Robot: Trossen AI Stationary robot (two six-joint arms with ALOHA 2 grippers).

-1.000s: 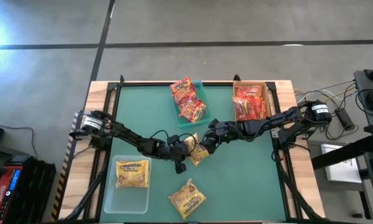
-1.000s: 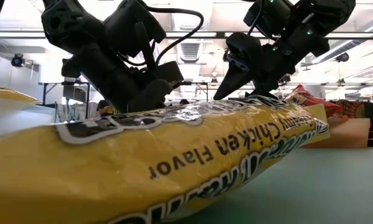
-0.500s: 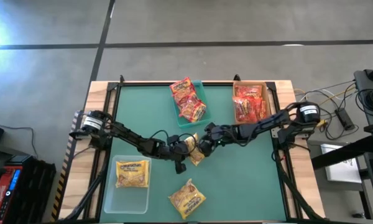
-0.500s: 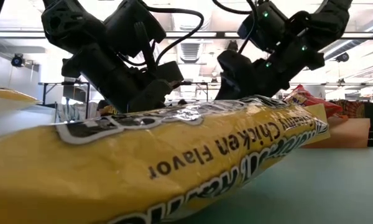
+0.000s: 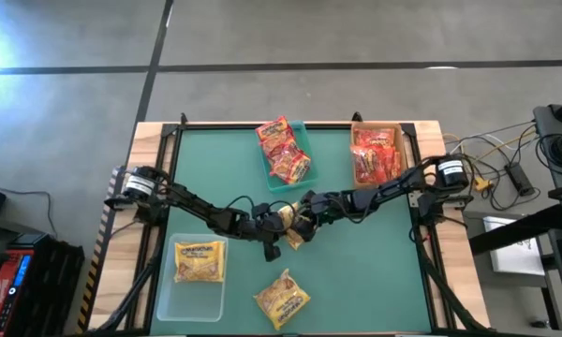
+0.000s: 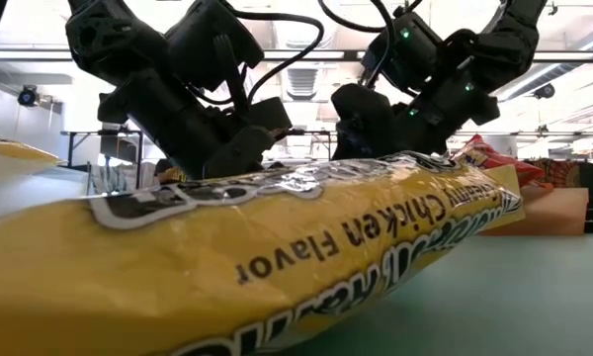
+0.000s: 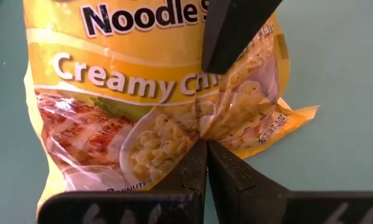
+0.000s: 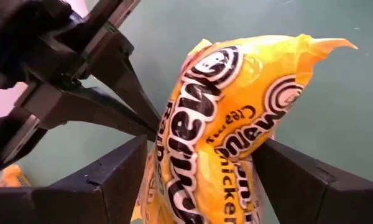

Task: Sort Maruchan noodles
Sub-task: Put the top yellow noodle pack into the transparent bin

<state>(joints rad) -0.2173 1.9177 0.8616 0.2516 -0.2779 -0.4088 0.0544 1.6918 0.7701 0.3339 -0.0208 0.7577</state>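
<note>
A yellow Maruchan noodle packet (image 5: 296, 234) is at the table's middle, with my left gripper (image 5: 283, 223) shut on it from the left. My right gripper (image 5: 303, 216) reaches in from the right and is open. Its two fingers (image 8: 115, 174) stand on either side of the packet (image 8: 230, 93). A second yellow packet (image 5: 281, 300) lies flat near the front edge and fills the low view (image 6: 277, 257). A third yellow packet (image 5: 199, 260) lies in the clear bin. Red packets fill the teal bin (image 5: 304, 140) and the tan bin (image 5: 361, 176). My left gripper pinches a pucker of film (image 7: 202, 132) on the packet's printed face between its two shut fingers. The fingers slant down from the table's left. The packet is tilted in the hold, its film creased toward the pinch. Whether its lower end is on the table, I cannot tell. My right gripper has the packet between its open fingers; whether they touch it, I cannot tell.
The clear bin (image 5: 169, 290) stands at the front left, the teal bin at the far middle and the tan bin at the far right. Bare green mat (image 5: 375, 262) lies to the front right. A raised frame (image 5: 262, 124) edges the table.
My right gripper has gone down and toward the table's left, closing in on the packet that my left gripper holds. Its open fingers now stand around that packet. The packet has kept its place.
</note>
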